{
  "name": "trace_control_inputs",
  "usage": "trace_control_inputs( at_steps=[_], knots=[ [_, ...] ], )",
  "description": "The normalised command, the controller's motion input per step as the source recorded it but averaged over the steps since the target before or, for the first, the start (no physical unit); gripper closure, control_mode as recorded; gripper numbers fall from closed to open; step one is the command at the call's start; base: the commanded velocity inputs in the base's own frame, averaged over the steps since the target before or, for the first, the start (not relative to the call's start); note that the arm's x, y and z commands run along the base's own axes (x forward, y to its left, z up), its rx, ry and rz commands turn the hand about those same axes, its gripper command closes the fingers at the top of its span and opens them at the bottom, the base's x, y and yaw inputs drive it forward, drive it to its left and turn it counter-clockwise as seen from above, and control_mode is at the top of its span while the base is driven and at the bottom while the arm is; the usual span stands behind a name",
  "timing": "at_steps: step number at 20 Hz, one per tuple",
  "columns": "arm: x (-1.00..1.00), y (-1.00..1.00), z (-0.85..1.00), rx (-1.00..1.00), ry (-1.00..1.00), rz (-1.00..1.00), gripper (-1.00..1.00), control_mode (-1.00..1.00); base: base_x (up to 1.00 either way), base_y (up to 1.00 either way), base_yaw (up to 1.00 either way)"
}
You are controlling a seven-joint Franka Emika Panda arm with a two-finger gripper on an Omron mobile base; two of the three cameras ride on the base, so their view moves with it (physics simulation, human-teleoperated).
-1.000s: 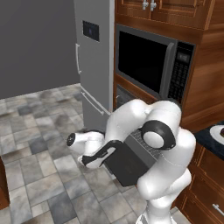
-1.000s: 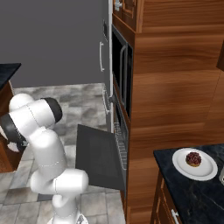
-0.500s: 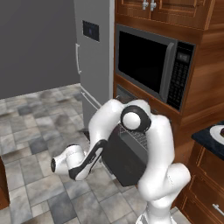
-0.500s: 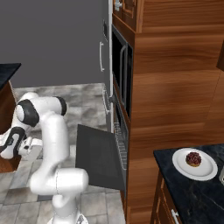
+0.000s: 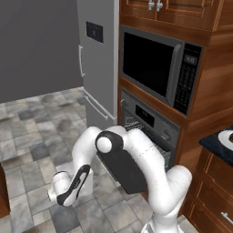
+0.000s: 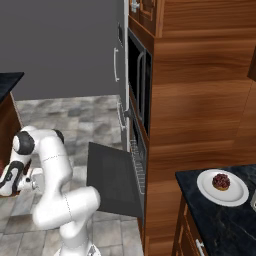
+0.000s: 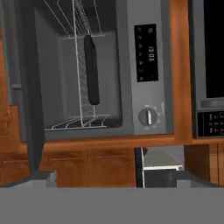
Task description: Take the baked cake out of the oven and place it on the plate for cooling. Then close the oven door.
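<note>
Gripper (image 5: 57, 196) hangs low over the floor, jaws spread wide and gripping nothing; oven door (image 6: 114, 181) lies open, baked cake (image 6: 221, 181) sits on the plate (image 6: 206, 185).

The arm hides the oven door (image 5: 125, 170) near its handle, and the plate (image 5: 226, 139) is cut by the frame edge.

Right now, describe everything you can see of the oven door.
The oven door is a wide, dark grey panel hinged along its bottom edge and dropped fully open, lying about level and sticking out from the oven over the tiled floor. It looks like matte metal. In the left base view the robot's white arm crosses in front of it; whether they touch is unclear. Behind it the wire rack sits in the open cavity.
</note>
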Motion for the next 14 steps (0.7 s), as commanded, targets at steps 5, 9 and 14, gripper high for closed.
trace_control_inputs(
  at_steps=[5,9,14],
  knots=[
    [0.46,0.0,-0.41,-0.36,0.0,-0.09,-1.0,-1.0,0.0,0.0,0.0],
    [0.42,0.0,-0.45,-0.28,0.0,-0.11,-1.0,-1.0,0.0,0.0,0.0],
    [0.35,0.0,-0.49,-0.2,0.0,-0.1,-1.0,-1.0,0.0,0.0,0.0]
  ],
)
